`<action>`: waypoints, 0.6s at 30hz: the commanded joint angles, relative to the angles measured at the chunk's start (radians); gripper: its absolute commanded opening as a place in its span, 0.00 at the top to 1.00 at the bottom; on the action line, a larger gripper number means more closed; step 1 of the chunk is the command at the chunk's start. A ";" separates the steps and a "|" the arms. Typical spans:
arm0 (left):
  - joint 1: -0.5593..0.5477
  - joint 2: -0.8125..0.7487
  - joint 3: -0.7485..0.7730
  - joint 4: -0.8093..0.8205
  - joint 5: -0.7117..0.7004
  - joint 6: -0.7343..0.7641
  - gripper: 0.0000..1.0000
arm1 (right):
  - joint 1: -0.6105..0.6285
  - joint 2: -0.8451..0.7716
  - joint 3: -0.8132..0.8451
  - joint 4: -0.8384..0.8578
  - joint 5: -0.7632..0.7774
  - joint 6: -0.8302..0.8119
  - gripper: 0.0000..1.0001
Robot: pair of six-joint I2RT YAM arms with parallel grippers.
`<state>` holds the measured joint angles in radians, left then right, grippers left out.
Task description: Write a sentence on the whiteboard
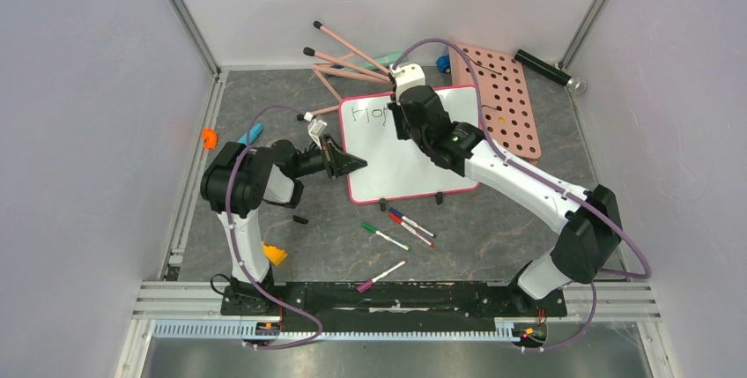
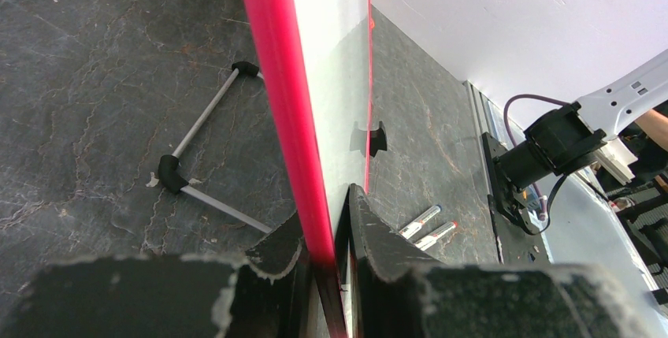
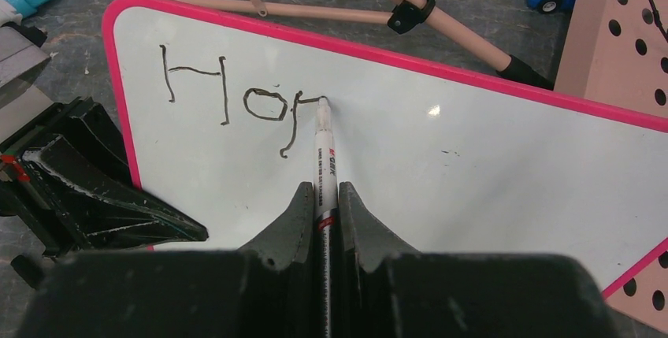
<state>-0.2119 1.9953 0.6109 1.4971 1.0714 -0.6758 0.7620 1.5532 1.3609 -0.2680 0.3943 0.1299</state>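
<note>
The job was only just under way. On the whiteboard (image 3: 473, 172), which stood propped up at a slant on the desk (image 1: 493, 237) a little far of the middle, the sentence (image 3: 236, 105) so far amounted to a capital H, an o, and a third letter half made: a hooked tail with a short stroke running off its top, probably the start of a p. All of it sat in the far left corner of the board. The rest of the glossy white surface was bare.

The right hand (image 3: 321, 192) had its fingers closed narrow on a white-barrelled marker (image 3: 325, 157), gripping low on the barrel. The black tip was touching the board at the end of that top stroke.

The left hand (image 2: 324, 212) was clamped on the board's pink-red rim at its left edge, the rim pinched between the two fingers, which I took to be steadying it against the push of the pen.

To my eye one word was not yet finished, and every other word was still to come, so most of the work lay ahead. There was plenty of room rightward on that line and below it.

A few spare markers (image 1: 411, 224) lay loose on the desk just near of the board, and a pink panel of round holes (image 1: 506, 105) sat against its right side.
</note>
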 commanded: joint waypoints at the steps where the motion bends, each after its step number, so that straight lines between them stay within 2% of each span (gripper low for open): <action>1: -0.011 -0.007 0.014 0.060 0.010 0.107 0.97 | -0.013 -0.040 -0.017 0.002 0.029 0.004 1.00; 18: -0.011 -0.009 0.012 0.060 0.010 0.107 0.97 | -0.013 -0.035 -0.056 0.030 -0.107 0.012 1.00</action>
<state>-0.2119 1.9953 0.6109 1.4971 1.0721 -0.6758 0.7551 1.5249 1.3094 -0.2707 0.3336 0.1349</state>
